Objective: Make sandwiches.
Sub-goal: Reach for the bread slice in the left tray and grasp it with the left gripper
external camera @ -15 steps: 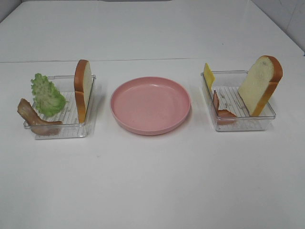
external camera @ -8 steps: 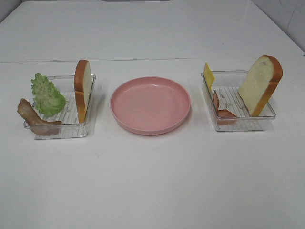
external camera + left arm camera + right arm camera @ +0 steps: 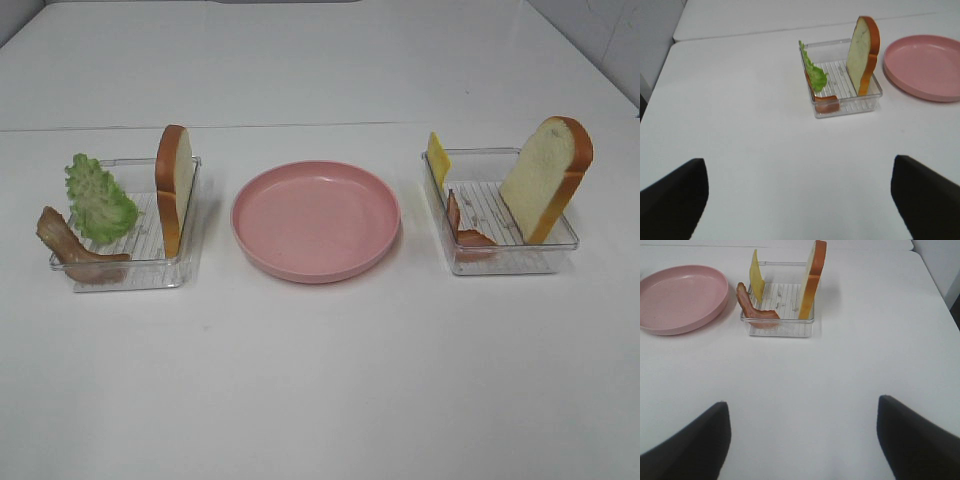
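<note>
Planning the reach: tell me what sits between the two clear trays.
Only the pink plate, as the exterior high view shows.

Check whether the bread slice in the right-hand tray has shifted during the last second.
No. The bread slice leans in the same spot in its clear tray, no nearer the pink plate.

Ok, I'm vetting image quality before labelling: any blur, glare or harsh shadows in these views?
Exterior high: even light, sharp, only soft shadows beside the pink plate. Left wrist: left gripper dark and soft-edged, left tray crisp. Right wrist: right gripper likewise dark, right tray crisp.
</note>
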`<state>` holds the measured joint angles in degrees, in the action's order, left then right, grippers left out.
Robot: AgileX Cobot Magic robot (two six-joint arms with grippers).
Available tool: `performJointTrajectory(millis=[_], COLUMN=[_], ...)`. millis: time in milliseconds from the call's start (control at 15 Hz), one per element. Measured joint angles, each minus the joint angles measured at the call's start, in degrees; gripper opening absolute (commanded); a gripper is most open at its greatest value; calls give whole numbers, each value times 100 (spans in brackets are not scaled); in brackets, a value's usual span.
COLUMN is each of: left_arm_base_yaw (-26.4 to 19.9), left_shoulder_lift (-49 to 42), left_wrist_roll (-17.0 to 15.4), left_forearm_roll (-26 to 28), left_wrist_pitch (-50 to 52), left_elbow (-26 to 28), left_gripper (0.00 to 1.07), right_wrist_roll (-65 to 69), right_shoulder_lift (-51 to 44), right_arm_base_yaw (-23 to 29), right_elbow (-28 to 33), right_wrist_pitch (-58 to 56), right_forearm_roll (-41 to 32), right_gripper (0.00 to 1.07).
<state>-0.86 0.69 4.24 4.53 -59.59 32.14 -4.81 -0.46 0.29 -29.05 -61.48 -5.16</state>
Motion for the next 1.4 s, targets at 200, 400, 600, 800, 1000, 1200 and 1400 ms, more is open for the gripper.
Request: performJointTrajectory(millis=[200, 400, 600, 800, 1000, 1200, 1400], left_arm_base_yaw=[0, 0, 0, 0, 0, 367, 865], left_shoulder_lift=[653, 1960, 3782, 5237, 6360, 7930, 8927], left_wrist_roll=[0, 0, 0, 6, 6, 0, -269], left_forearm_roll=[0, 40, 126, 504, 871, 945, 825], left_wrist_pitch=[212, 258, 264, 264, 235, -34, -201], left_elbow=[367, 831, 1558, 2332, 2985, 4108, 4905], left_gripper=[94, 94, 94, 94, 94, 94, 93], right_wrist_roll=[0, 0, 0, 0, 0, 0, 0], right_shoulder_lift=[0, 0, 0, 0, 0, 0, 0], right_arm_base_yaw=[0, 0, 0, 0, 0, 0, 0], right_elbow=[0, 0, 0, 0, 0, 0, 0], right_wrist_pitch=[0, 0, 0, 0, 0, 0, 0], right_forearm_roll=[0, 0, 0, 0, 0, 0, 0], right_gripper=[76, 76, 76, 76, 76, 76, 76])
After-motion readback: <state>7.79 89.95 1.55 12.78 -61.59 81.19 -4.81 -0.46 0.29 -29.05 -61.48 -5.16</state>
